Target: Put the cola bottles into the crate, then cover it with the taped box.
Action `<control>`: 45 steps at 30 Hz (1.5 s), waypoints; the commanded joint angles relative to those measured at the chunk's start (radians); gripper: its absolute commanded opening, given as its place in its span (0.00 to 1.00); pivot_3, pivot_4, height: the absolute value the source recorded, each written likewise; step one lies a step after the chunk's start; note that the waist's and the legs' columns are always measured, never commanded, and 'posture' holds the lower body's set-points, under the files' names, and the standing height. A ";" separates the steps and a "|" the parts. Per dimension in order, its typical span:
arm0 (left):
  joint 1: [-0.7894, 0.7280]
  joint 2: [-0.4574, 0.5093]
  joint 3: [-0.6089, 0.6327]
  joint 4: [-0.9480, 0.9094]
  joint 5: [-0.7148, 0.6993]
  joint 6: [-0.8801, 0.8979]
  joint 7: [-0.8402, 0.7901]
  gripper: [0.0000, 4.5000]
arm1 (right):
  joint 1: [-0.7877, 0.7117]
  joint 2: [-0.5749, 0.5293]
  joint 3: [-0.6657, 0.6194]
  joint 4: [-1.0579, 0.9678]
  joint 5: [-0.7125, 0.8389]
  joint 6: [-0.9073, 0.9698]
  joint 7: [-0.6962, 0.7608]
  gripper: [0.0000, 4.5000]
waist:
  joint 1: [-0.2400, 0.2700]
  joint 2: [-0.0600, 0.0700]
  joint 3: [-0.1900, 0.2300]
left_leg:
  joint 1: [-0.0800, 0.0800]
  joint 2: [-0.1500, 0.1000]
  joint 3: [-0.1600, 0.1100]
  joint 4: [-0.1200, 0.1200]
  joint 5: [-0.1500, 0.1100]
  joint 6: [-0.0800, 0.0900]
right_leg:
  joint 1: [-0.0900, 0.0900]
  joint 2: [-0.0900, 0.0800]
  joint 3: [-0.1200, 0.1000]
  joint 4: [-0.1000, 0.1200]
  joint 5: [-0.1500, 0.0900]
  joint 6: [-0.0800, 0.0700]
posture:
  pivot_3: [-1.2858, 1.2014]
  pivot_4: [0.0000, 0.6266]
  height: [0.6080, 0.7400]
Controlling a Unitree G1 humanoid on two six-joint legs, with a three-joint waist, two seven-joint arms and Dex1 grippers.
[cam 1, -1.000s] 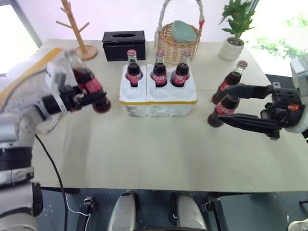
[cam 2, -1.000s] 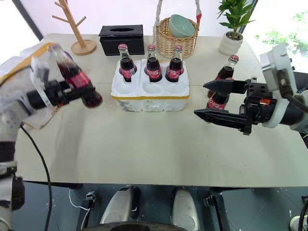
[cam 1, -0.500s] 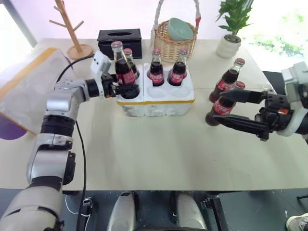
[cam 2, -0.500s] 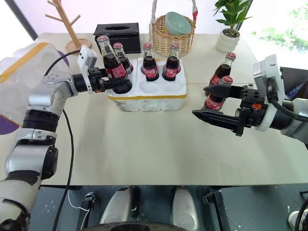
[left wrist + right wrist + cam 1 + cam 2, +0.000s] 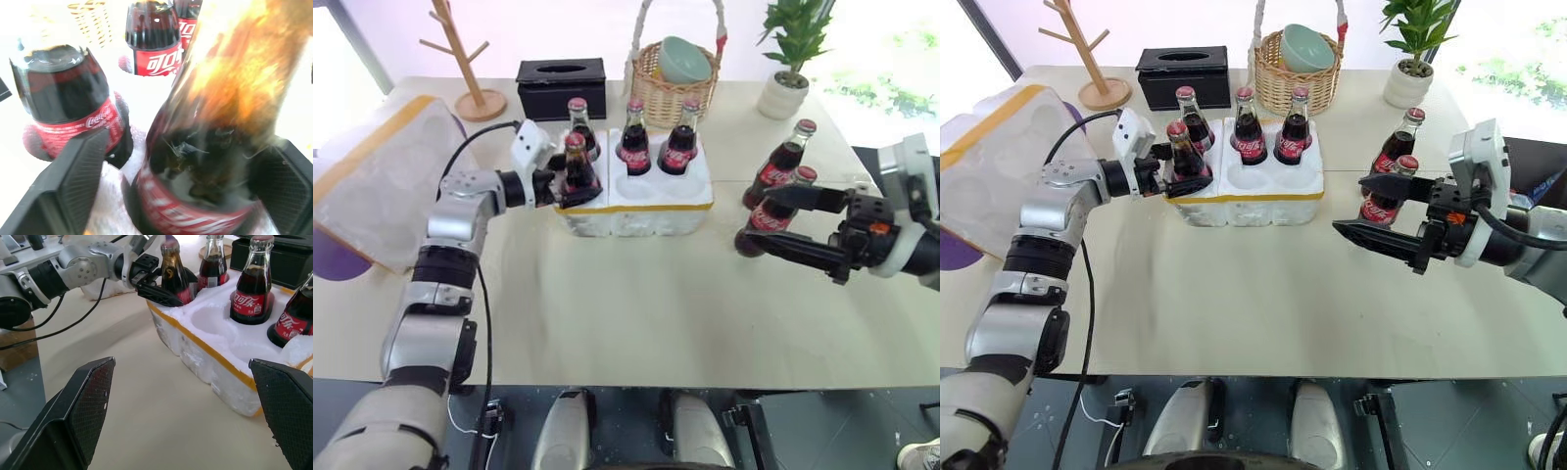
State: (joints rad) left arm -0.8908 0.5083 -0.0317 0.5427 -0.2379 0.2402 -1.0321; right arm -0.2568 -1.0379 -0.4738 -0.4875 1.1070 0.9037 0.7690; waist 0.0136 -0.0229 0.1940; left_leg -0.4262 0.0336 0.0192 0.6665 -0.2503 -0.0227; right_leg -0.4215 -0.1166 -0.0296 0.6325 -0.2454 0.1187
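Between our wide-open right gripper (image 5: 1363,208) fingers is no cola bottle; our left gripper (image 5: 1178,174) sits loose around the crate's (image 5: 1244,198) fourth.

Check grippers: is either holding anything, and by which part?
Nothing held, it seems. The left gripper brackets the lower body of a cola bottle seated in the crate, one finger clear of the glass. The right gripper is open, empty.
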 commanded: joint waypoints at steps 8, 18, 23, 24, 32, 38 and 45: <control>0.095 0.283 0.274 -0.465 -0.428 0.524 -0.150 0.99 | 0.313 0.039 -0.297 -0.109 0.031 0.049 -0.015 1.00 | -0.003 0.000 0.000 | 0.000 0.000 0.000 -0.001 0.000 0.000 | -0.001 0.000 0.000 0.000 0.000 0.000 | 0.52 0.24 0.97; 0.432 0.332 0.215 -0.928 -0.539 0.597 -0.095 0.99 | 0.300 0.314 -0.074 -0.032 -0.249 -0.137 -0.289 1.00 | 0.000 0.000 -0.001 | 0.017 0.000 0.000 -0.002 0.000 0.000 | 0.018 0.000 0.001 -0.004 -0.003 -0.005 | 0.52 0.24 0.97; 0.422 0.240 0.201 -0.939 -0.548 0.588 0.018 0.99 | 0.237 0.357 -0.003 0.039 -0.313 -0.185 -0.301 1.00 | -0.001 0.001 -0.001 | 0.016 0.000 0.000 -0.002 0.000 0.000 | 0.016 0.000 0.001 -0.003 -0.002 -0.002 | 0.52 0.24 0.97; 0.412 0.223 0.199 -0.934 -0.554 0.588 0.037 0.99 | 0.222 0.363 0.010 0.057 -0.323 -0.194 -0.298 1.00 | -0.001 0.001 -0.001 | 0.016 0.000 0.000 -0.002 0.000 0.000 | 0.016 0.000 0.001 -0.003 -0.001 -0.001 | 0.52 0.24 0.97; 0.376 0.172 0.159 -0.918 -0.541 0.566 0.083 0.99 | 0.106 0.390 0.114 0.211 -0.415 -0.252 -0.273 1.00 | -0.003 0.001 -0.001 | 0.016 0.000 0.000 -0.003 0.000 0.000 | 0.016 0.000 0.001 -0.003 -0.001 -0.001 | 0.52 0.24 0.97; 0.367 0.168 0.136 -0.913 -0.531 0.551 0.083 0.99 | 0.009 0.433 0.181 0.344 -0.488 -0.309 -0.257 1.00 | -0.004 0.001 -0.001 | 0.016 0.000 0.000 -0.003 0.000 0.000 | 0.015 0.001 0.001 -0.003 -0.001 -0.001 | 0.52 0.24 0.97; 0.371 0.170 0.125 -0.917 -0.532 0.543 0.089 1.00 | -0.037 0.449 0.177 0.381 -0.499 -0.354 -0.214 0.72 | -0.003 0.001 -0.001 | 0.016 0.000 0.000 -0.003 0.000 0.000 | 0.015 0.001 0.001 -0.003 -0.001 0.000 | 0.52 0.24 0.97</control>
State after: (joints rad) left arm -0.5155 0.6704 0.0899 -0.3558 -0.7700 0.7987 -0.9490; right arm -0.2739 -0.5872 -0.2779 -0.0663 0.5921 0.5782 0.5324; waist 0.0109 -0.0216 0.1931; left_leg -0.4103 0.0336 0.0192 0.6631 -0.2506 -0.0228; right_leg -0.4062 -0.1160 -0.0284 0.6295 -0.2462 0.1184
